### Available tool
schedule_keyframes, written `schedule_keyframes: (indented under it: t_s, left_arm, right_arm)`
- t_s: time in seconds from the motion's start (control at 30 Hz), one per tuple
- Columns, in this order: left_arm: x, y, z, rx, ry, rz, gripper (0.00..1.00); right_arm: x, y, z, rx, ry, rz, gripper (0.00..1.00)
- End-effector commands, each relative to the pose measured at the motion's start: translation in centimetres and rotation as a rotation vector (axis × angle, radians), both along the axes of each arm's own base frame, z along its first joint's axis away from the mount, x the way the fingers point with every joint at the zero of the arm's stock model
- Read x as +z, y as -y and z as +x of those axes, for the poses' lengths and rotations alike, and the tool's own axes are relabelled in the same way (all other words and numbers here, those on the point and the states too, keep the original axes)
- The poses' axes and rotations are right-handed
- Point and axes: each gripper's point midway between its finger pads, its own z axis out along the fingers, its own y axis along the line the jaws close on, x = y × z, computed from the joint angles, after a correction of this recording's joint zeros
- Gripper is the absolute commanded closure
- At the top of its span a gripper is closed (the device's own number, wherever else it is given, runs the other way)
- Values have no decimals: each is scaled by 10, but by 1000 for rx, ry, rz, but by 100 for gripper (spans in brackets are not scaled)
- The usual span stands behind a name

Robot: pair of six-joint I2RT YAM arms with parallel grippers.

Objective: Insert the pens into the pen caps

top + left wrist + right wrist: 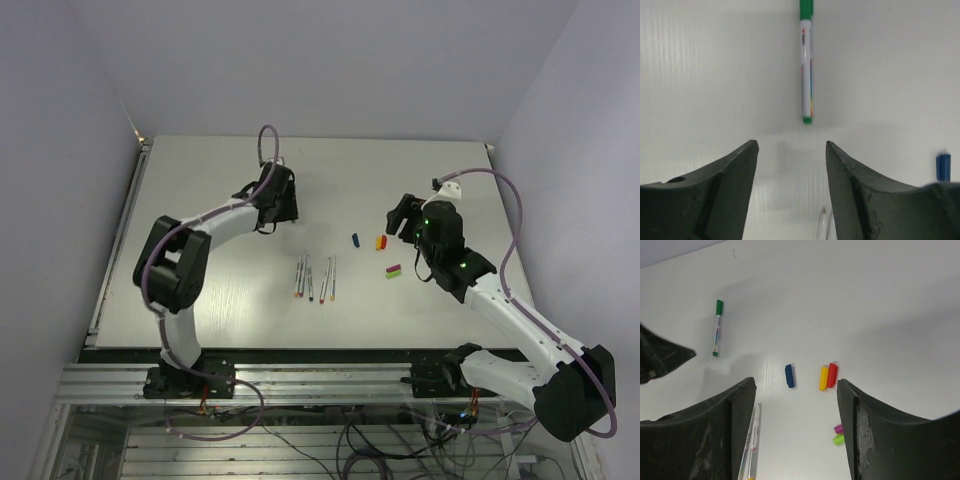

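Done: the green pen (806, 65) looks finished. It has a green cap on one end and lies alone on the surface (200, 180), just ahead of the left tool (791, 150).
Left to do: the loose pens (309, 280), five as far as the overhead view lets me count, lie side by side near the front middle with no caps on.
Caps waiting: the blue cap (789, 376) lies on its own. The yellow cap (823, 378) and red cap (832, 374) touch side by side. The purple cap (838, 428) and lime cap (839, 439) sit nearer the right arm, half hidden behind its finger.
Progress: I would judge it at roughly one pen in six, so early on.
Left tool: the jaws are spread with nothing between them, hovering over bare surface short of the green pen.
Right tool: (795, 390) the jaws are wide apart and empty, hanging above the caps.
Pen looks: slim white barrels with small print and a coloured tip, much thinner than the tool fingers.
Cap looks: short, stubby and brightly coloured, lying on their sides.
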Motion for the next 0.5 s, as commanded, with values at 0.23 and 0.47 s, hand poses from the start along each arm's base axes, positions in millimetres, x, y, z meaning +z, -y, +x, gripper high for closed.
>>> schedule_keyframes:
  t_s: [0.23,0.47]
  left_arm:
    - [5,28,-111,-178,36,96,39]
    - [-12,26,-145,-191,-3,163,40]
  right_arm:
    - [-12,17,-7,-97,-4,18,42]
    - [-22,25,-12,-127,-34,1,46]
